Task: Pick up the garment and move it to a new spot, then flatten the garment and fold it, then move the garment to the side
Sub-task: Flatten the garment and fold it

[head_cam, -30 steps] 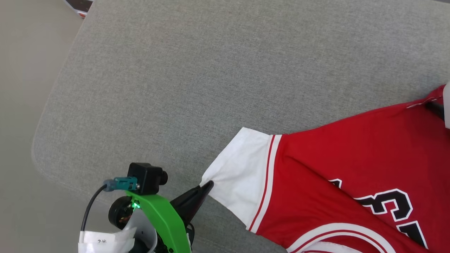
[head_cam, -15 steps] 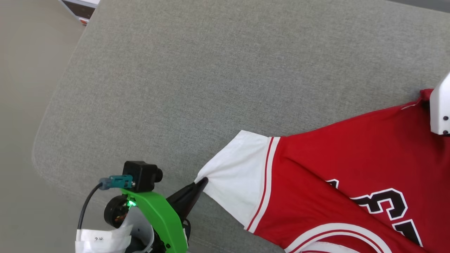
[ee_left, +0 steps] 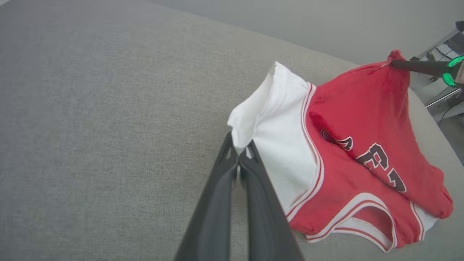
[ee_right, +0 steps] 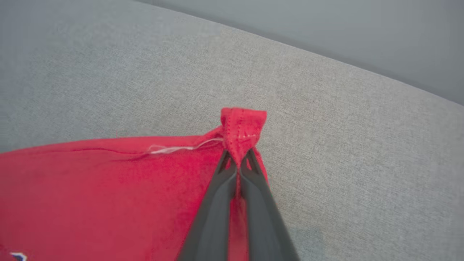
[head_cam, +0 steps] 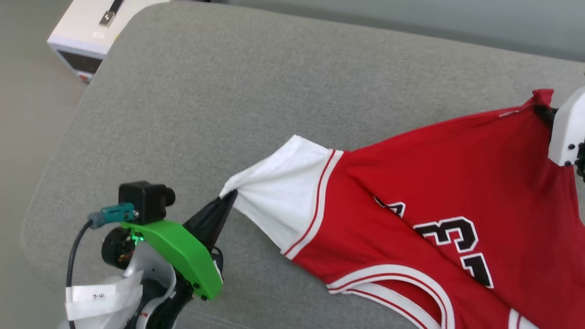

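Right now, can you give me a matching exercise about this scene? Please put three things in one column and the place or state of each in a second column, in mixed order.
Column one:
1. left gripper
2. right gripper
3. white box

Column two:
A. beyond the grey cushion's far corner
B. shut on the garment's red corner
C. shut on the garment's white sleeve

Pairs: 1-C, 2-B, 3-A

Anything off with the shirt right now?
Loose white thread trails along the shirt's red hem, beside the corner pinched in the right gripper's jaws; looks like frayed stitching. Nothing else stands out.
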Tool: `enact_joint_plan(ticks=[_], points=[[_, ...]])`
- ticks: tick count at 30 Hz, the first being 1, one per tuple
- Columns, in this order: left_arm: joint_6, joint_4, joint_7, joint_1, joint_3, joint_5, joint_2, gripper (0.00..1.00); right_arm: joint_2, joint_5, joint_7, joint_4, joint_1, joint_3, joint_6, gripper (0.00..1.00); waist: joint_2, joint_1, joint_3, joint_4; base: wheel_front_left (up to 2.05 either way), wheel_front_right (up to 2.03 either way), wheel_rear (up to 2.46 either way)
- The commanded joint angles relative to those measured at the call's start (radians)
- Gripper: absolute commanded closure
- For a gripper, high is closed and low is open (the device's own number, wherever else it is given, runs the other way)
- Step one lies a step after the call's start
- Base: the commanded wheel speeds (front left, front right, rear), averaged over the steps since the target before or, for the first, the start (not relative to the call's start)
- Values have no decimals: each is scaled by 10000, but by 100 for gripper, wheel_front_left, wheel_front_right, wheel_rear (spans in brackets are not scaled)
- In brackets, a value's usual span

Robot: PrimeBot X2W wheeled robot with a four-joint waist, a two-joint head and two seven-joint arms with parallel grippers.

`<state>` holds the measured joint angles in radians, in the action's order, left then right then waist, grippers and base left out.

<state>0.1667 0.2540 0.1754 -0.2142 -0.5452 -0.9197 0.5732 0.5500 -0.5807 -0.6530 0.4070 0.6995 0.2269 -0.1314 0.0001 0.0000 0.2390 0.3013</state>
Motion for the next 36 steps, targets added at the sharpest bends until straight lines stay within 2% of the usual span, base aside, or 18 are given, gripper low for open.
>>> enact_joint_plan(ticks=[1,11,23,36], points=[[103,79,-80,-307,118,107,100,100,47,-109,228,-65,187,124,7,100,-1,0,-657,-604,0,0,0],[596,312,-570,-1369,1177,392,264,100,-1,-512,1265,-756,418,274,7,100,-1,0,-1529,-1563,0,0,0],[1172,749,-1032,-2835,2029,1104,454,100,-279,-463,1997,-2074,-109,-415,7,100,-1,0,-2211,-2466,0,0,0],[1283,986,-1641,-4459,2484,1874,531,100,-950,57,2175,-3977,-679,-1648,7,100,-1,0,-2417,-2936,0,0,0]])
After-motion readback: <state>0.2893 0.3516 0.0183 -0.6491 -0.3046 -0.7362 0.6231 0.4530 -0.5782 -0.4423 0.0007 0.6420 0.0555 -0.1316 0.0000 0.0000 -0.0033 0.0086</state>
